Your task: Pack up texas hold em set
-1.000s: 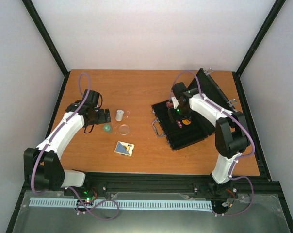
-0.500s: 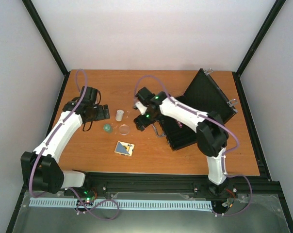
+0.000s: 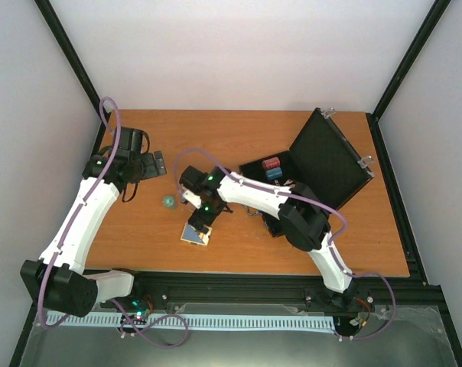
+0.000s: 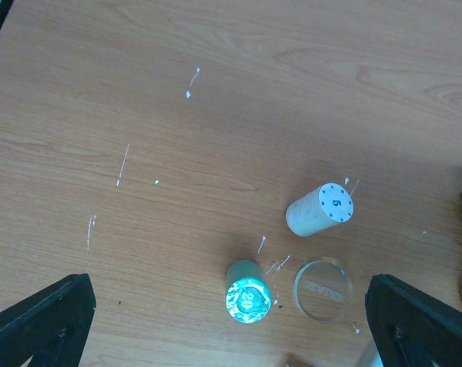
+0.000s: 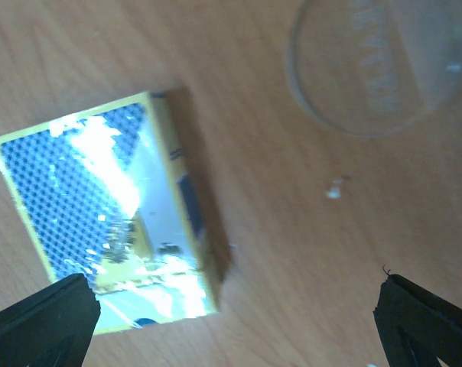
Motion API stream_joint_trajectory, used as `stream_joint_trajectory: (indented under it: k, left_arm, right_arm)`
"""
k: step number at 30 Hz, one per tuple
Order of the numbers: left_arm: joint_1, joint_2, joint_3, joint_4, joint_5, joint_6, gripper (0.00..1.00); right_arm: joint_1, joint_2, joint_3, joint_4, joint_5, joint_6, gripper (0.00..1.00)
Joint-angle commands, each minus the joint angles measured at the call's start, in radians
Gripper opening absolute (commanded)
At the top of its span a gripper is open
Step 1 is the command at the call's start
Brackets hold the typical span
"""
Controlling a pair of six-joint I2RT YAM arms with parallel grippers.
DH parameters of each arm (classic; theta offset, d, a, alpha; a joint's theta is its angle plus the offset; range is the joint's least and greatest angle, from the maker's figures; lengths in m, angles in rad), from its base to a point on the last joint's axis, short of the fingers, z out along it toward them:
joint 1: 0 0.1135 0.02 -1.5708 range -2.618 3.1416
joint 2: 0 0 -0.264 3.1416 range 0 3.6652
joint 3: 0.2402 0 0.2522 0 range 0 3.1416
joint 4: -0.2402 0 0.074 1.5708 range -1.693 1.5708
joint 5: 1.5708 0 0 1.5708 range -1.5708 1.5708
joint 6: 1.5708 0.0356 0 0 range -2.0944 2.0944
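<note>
Right wrist: card deck (image 5: 101,214) near one fingertip (image 5: 40,325), tabletop (image 5: 292,260) gap toward other.

Enclosure: plain white back wall (image 3: 239,53) and side panels (image 3: 24,122), with black frame posts (image 3: 70,57) in the back corners. Orange-brown wood-grain table (image 3: 216,138) with pale scratches (image 4: 124,164). Black rail (image 3: 239,284) along the near edge. Grey sheet (image 3: 239,348) below it, possibly metal. Light is even and shadows are soft.
</note>
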Motion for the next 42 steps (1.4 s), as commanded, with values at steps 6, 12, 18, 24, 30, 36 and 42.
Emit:
stream_joint_trajectory:
  k: [6,12,18,24,30,36,42]
  left_arm:
    - [0.003,-0.066,0.059,-0.045,-0.032,-0.033,1.0]
    - [0.003,-0.094,0.036,-0.055,-0.022,-0.043,1.0]
    - [0.003,-0.095,0.027,-0.047,-0.003,-0.04,1.0]
    - [0.003,-0.092,0.02,-0.038,0.01,-0.04,1.0]
    - [0.003,-0.091,0.002,-0.038,0.01,-0.032,1.0]
    - [0.003,-0.082,-0.005,-0.03,0.021,-0.029,1.0]
    - [0.003,-0.078,-0.019,-0.021,0.031,-0.027,1.0]
  right_arm:
    - [0.116,0.071,0.065,-0.042,0.037,-0.068,1.0]
    - [0.127,0.114,0.037,-0.019,0.101,-0.058,1.0]
    - [0.128,0.137,0.005,0.017,0.095,-0.082,1.0]
    - [0.128,0.129,0.004,0.024,0.033,-0.115,0.98]
    - [0.129,0.103,0.006,0.013,0.0,-0.128,0.52]
    - [0.127,0.053,0.02,-0.015,0.005,-0.119,0.38]
    - [0.105,-0.066,0.068,-0.09,0.044,-0.107,0.35]
